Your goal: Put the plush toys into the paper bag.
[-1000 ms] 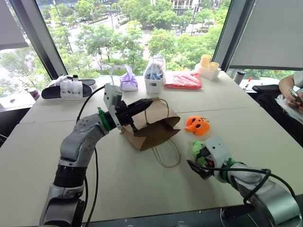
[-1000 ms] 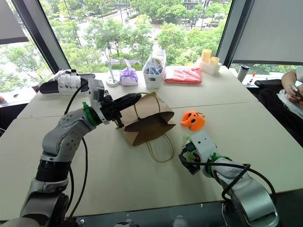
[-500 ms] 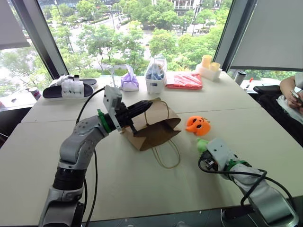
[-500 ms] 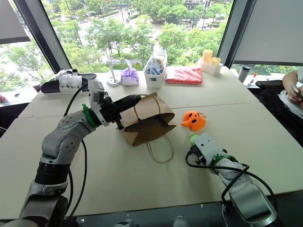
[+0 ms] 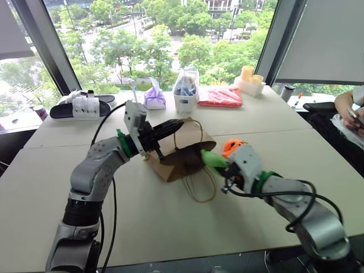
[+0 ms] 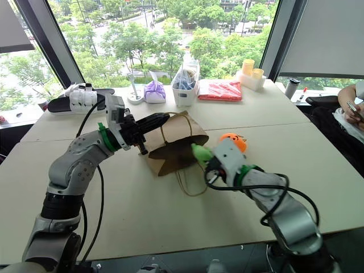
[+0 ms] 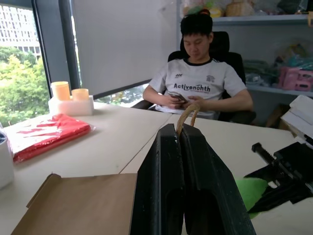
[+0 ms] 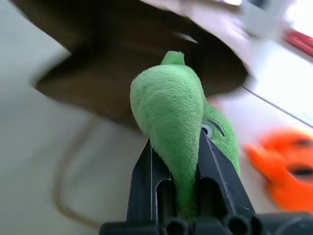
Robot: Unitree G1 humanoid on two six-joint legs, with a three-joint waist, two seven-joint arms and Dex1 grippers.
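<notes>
The right pincer (image 8: 175, 164), clamped on the green plush toy (image 8: 171, 122), hangs at the paper bag (image 5: 181, 156) mouth's edge.

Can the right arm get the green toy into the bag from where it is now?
Probably yes. The right gripper is shut on the green toy, just in front of the paper bag. The left gripper pinches a twine handle, propping the bag's mouth open toward the toy, with nothing between them.
</notes>
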